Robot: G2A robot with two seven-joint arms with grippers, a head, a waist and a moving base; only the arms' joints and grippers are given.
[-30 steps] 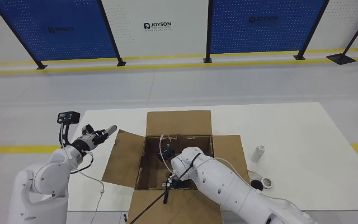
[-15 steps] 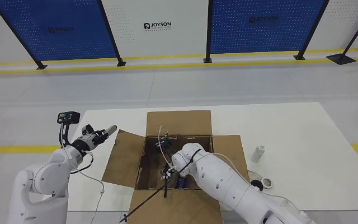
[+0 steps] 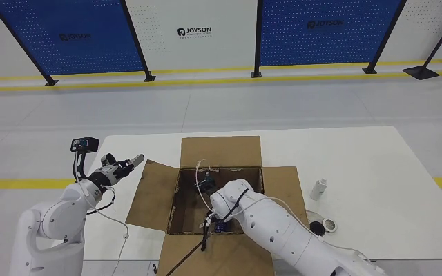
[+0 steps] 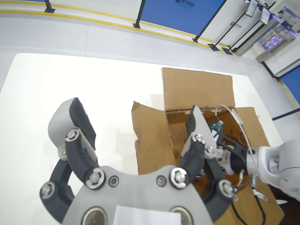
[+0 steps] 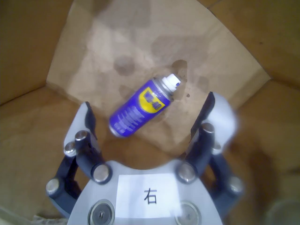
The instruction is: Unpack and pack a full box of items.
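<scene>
An open cardboard box (image 3: 221, 150) stands mid-table with its flaps spread. My right arm reaches down into it. In the right wrist view a blue spray can (image 5: 143, 108) with a white nozzle lies on its side on the stained box floor (image 5: 131, 24). My right gripper (image 5: 148, 100) hangs open just above the can, one finger on each side, not touching it. My left gripper (image 4: 134, 104) is open and holds nothing, over the bare table left of the box (image 4: 199, 87); in the top view this left gripper (image 3: 131, 163) sits near the left flap.
A small white bottle (image 3: 318, 188) stands on the table right of the box, with two small round items (image 3: 323, 225) nearer the front edge. A black cable (image 3: 186, 257) trails over the front flap. The right arm (image 4: 269, 162) covers much of the box interior.
My right arm has shifted slightly inside the box, first away from the front flap, then back. The left arm has stayed still.
</scene>
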